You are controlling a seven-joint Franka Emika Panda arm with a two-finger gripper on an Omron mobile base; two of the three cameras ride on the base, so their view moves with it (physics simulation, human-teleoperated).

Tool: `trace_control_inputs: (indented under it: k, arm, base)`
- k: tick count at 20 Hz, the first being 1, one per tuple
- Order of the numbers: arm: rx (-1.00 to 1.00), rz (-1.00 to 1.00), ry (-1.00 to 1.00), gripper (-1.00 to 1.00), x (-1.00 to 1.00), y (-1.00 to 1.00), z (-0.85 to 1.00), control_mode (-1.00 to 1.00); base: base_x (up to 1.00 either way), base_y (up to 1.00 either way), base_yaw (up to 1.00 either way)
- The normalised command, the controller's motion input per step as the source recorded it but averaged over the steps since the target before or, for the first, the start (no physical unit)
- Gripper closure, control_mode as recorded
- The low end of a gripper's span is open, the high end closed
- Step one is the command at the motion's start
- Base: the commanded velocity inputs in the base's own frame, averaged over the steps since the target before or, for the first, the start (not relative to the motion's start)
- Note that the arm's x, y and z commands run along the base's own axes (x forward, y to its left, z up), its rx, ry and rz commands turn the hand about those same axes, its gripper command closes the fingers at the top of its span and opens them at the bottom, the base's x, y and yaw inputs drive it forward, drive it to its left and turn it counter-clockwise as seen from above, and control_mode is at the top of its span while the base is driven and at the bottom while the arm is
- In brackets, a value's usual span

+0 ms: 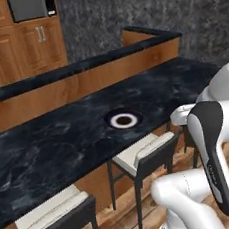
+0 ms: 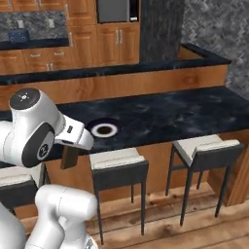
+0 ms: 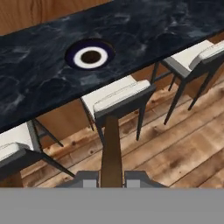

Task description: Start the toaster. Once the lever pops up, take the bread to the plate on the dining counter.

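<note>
The gripper [image 3: 112, 181] is pinched on the bread [image 3: 111, 151], which stands edge-on between the two dark finger tips in the hand view as a narrow brown slab with a darker edge. In the right base view the same brown slice [image 2: 70, 156] hangs below the white hand, on the near side of the dining counter [image 2: 165, 114] and lower than its front edge, so it is short of the slab and not over it.

The plate [image 1: 123, 119] lies flat on the dining counter [image 1: 64, 142], close to the counter's front edge and roughly midway along the stretch that shows. It has a dark rim, a white ring and a dark centre, and nothing lies on it. In the hand view the plate [image 3: 90, 56] sits beyond the bread, well apart from it, with the counter edge between them.

Under the counter's front edge stand bar stools with pale cushions and dark frames; one stool [image 3: 120, 98] is just below the plate, directly behind the held bread in the hand view. Another stool [image 2: 206, 148] stands further along the counter to the right of the plate.

Behind the counter rises a plain wooden ledge [image 1: 82, 82] with a dark top
</note>
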Motion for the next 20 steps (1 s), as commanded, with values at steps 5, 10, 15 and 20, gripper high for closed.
trace_control_inputs:
  k: [5, 10, 15, 20]
  arm:
    - [0.00, 0.00, 0.00, 1.00, 0.00, 0.00, 0.00, 1.00]
    - [0.00, 0.00, 0.00, 1.00, 0.00, 0.00, 0.00, 1.00]
    - [0.00, 0.00, 0.00, 1.00, 0.00, 0.00, 0.00, 1.00]
    - [0.00, 0.00, 0.00, 1.00, 0.00, 0.00, 0.00, 1.00]
  base:
    - [0.43, -0.62, 0.62]
    - [0.49, -0.59, 0.48]
    - [0.06, -0.30, 0.18]
    - [0.36, 0.00, 0.02]
